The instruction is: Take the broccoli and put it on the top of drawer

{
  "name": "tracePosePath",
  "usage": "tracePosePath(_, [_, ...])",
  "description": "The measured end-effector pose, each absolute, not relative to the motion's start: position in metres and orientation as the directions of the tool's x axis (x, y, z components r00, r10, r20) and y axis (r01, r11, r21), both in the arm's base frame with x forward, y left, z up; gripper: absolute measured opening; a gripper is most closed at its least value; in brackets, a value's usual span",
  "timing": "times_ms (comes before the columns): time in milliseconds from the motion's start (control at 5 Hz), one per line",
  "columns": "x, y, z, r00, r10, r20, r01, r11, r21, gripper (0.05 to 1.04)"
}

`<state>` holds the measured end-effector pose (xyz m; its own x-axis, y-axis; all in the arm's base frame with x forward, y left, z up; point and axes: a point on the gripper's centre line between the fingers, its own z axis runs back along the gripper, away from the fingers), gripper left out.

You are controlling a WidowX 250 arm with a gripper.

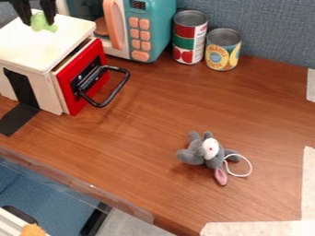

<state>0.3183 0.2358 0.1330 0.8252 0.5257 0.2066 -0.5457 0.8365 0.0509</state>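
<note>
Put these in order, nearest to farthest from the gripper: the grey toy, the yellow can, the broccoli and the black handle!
1. Broccoli: right at the gripper, by the white top.
2. Black handle: on the red drawer front.
3. Yellow can: near the blue wall.
4. Grey toy: out on the table.

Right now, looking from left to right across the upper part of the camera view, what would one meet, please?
Green broccoli, teal toy microwave, taller can, shorter can with the yellow label, white tape at the right edge.
</note>
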Motion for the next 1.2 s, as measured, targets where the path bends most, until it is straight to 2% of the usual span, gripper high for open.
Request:
tracePosePath(200, [0.315,0.242,0.13,0.82,0.528,0.219,-0.553,0.83,0.071,0.503])
tracePosePath(600, [0.311,0.247,0.117,0.806,0.563,0.182,-0.584,0.807,0.088,0.495])
tracePosePath(800, [0.313,0.249,0.115,0.804,0.571,0.166,-0.589,0.803,0.088,0.562])
tracePosePath(1000, [0.312,0.246,0.113,0.806,0.573,0.148,-0.587,0.806,0.077,0.872])
tracePosePath(1200, [0.312,0.243,0.115,0.817,0.558,0.144,-0.571,0.818,0.066,1.014])
